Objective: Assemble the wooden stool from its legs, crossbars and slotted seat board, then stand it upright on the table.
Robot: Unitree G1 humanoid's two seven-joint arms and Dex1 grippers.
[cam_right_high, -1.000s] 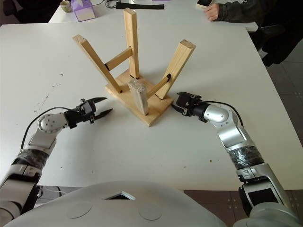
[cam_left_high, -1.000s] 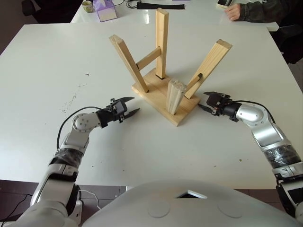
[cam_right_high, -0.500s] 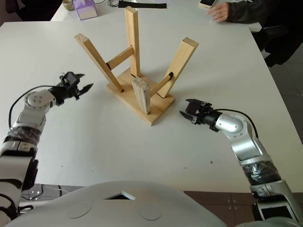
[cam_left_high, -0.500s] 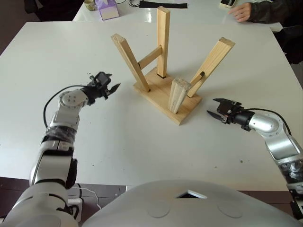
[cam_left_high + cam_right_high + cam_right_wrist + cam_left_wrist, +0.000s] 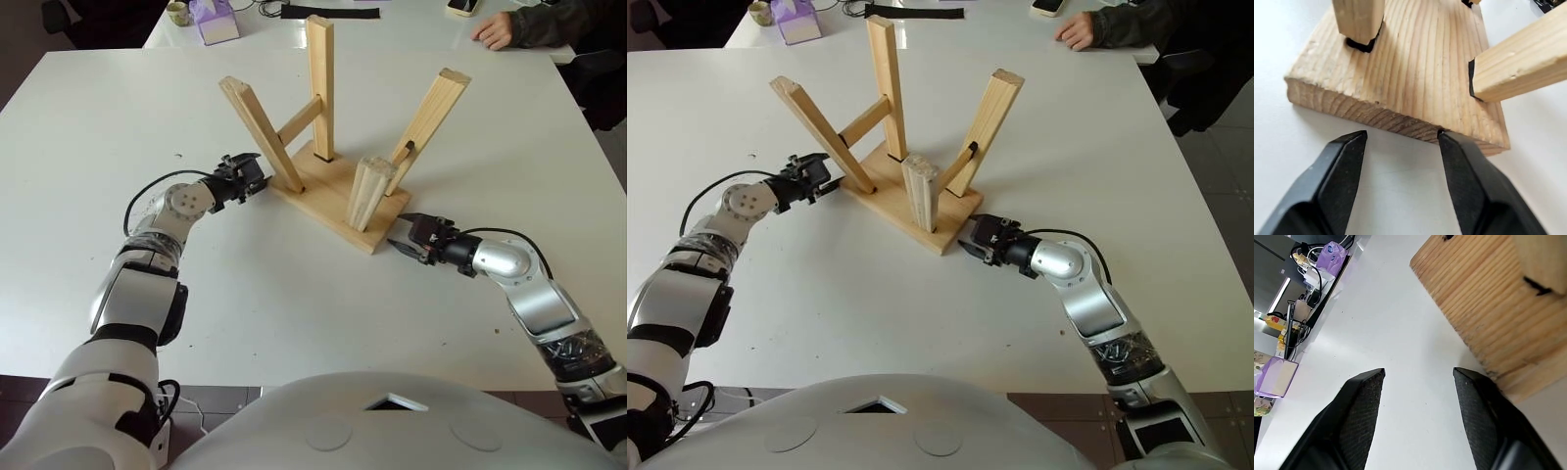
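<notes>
Stool [image 5: 328, 188] legs-up on table [image 5: 98, 117]; left tool [image 5: 258, 177], right tool [image 5: 396, 231] spread alongside

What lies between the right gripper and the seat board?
Only bare white table, per the right wrist view; the open right gripper faces the seat board edge.

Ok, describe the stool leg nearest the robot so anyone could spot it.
On the white table sits an upside-down wooden stool, legs up. This leg rises from its near corner; unlike the other three, it leans toward the viewer and looks shortest.
</notes>
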